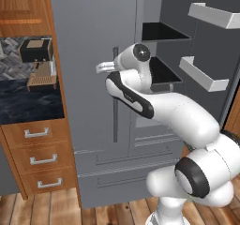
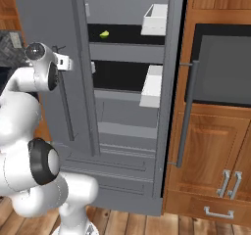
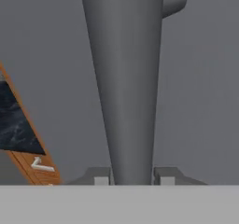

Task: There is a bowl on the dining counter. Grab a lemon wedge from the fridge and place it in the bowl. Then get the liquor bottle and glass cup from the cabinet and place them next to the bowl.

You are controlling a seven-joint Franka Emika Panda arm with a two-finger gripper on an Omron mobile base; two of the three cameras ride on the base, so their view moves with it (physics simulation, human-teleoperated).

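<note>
Gripper (image 3: 131, 178) pinched on the long vertical bar handle (image 3: 126, 87) of the fridge's left door, one finger tip (image 3: 100, 177) on each side of the bar, both touching it. In the left base view the white hand reaches the same handle (image 1: 115, 95) from the right. Fridge (image 1: 93, 78) tall, grey; its left door shut, its right door swung open, showing dark shelves (image 2: 125, 33) and white door bins (image 2: 153, 84). Lemon wedge (image 2: 104, 34) small, yellow-green, lying on the upper dark shelf toward the left (detail too small to tell more). Left of the fridge: wooden drawers (image 1: 42, 158) with metal pulls, under a dark marbled countertop (image 1: 28, 102) carrying a coffee machine (image 1: 37, 60). Right of it: wooden cabinets (image 2: 215, 146) around a dark oven front (image 2: 223, 67). Floor of wood planks (image 1: 56, 210).
</note>
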